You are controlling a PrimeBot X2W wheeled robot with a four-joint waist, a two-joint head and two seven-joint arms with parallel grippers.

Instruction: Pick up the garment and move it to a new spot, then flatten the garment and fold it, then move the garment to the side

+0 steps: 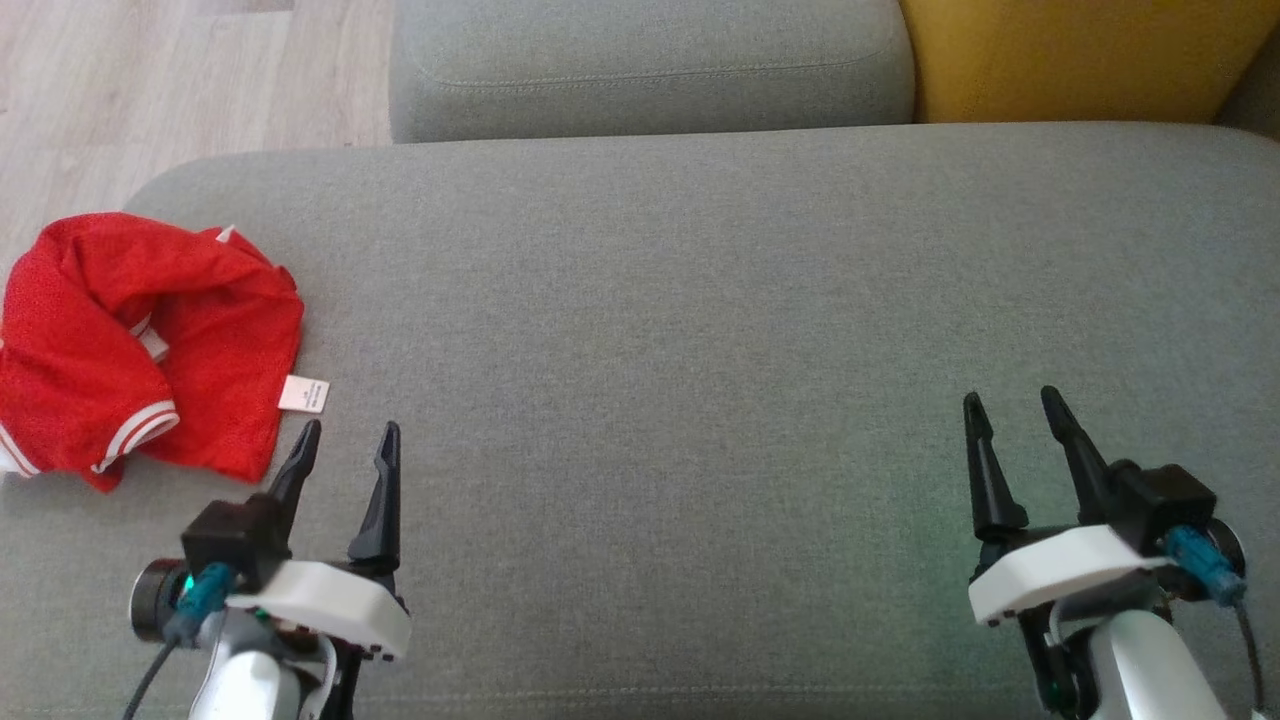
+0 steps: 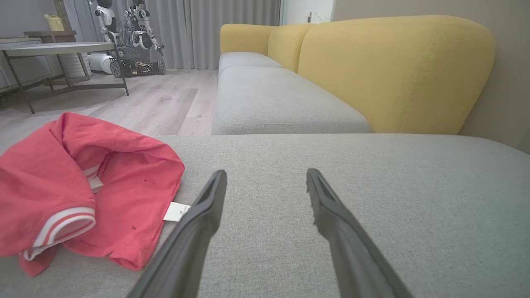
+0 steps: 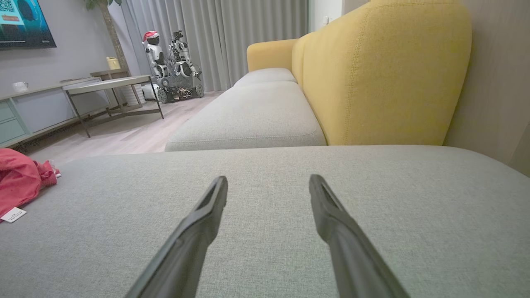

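On the sofa (image 1: 700, 300), far left, lies a crumpled red shirt (image 1: 130, 330); the left gripper (image 1: 350, 427) is just beside it, the right gripper (image 1: 1011, 395) well apart, both with jaws wide.

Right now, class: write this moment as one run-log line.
stage: pre-pickup | red garment: crumpled, cushion left end | left gripper: jaws open, near garment | right gripper: jaws open, empty

A grey fabric sofa seat (image 1: 760, 300) is spread across the head view, with a second grey cushion (image 1: 650, 70) at 12 o'clock, a yellow backrest (image 1: 1080, 55) at 1 o'clock and pale plank floor (image 1: 150, 90) at 10 o'clock. In the right wrist view, grey curtains (image 3: 248, 37) are hung at 12 o'clock and a metal-legged table (image 3: 107, 82) is set at 10 o'clock.
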